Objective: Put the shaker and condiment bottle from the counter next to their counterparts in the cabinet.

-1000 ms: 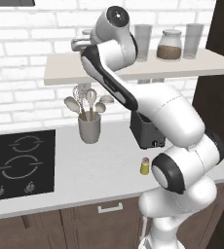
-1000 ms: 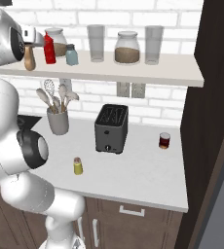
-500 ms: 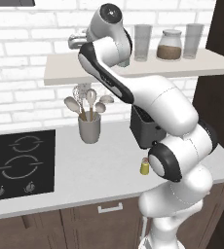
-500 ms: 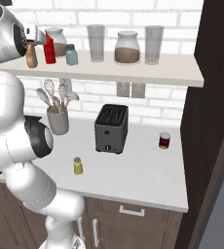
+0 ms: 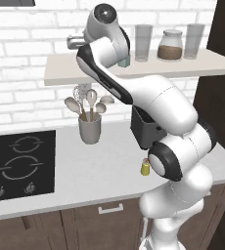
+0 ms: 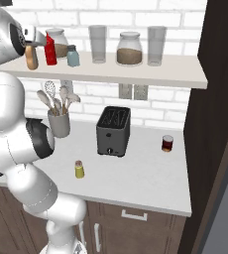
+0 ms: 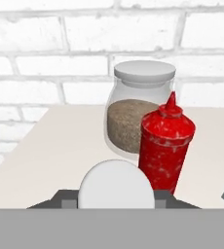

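Bottle [image 6: 31, 58] stood on the shelf [image 6: 136, 69], just left of the red bottle [image 6: 50, 48], my gripper [image 6: 32, 40] clamped on its whitish cap. Judged best: set it fully down, release straight, withdraw without nudging the red one. Shaker [image 6: 79, 169] sat on the counter [image 6: 150, 183], before the toaster [image 6: 113, 131]. Jar [image 7: 138, 109] behind held brown grains; glasses [image 6: 98, 43] looked empty.
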